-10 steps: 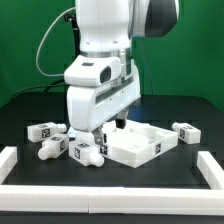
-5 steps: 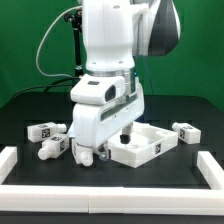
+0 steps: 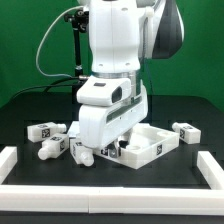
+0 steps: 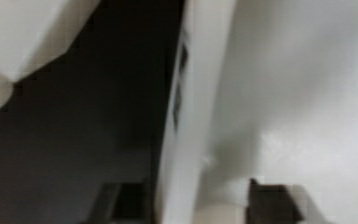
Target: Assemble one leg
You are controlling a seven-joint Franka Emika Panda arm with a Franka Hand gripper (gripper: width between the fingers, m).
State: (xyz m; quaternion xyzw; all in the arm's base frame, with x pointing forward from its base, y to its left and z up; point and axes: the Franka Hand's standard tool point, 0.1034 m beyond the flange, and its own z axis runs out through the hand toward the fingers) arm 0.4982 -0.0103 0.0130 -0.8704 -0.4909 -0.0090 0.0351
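Observation:
The large white square panel [image 3: 152,146] with raised edges lies on the black table. My gripper [image 3: 107,148] is low at its edge on the exterior view's left. In the wrist view my gripper [image 4: 202,205] is open, with the panel's raised edge [image 4: 179,120] between the dark fingertips [image 4: 131,203], which straddle it. Several stubby white legs with tags lie loose: one [image 3: 42,131] and another [image 3: 50,150] at the exterior view's left, one [image 3: 84,153] just beside my gripper, and one [image 3: 186,132] at the right. None is held.
A low white border runs round the work area, at the exterior view's left [image 3: 9,160], right [image 3: 211,166] and front [image 3: 110,194]. The arm's bulky white body hides the table's middle rear. A black cable [image 3: 45,55] hangs at the back left.
My gripper has moved toward the exterior view's right and lower, from above the loose legs to the panel's left edge. The leg just beside my gripper has turned, and the panel has shifted very slightly.

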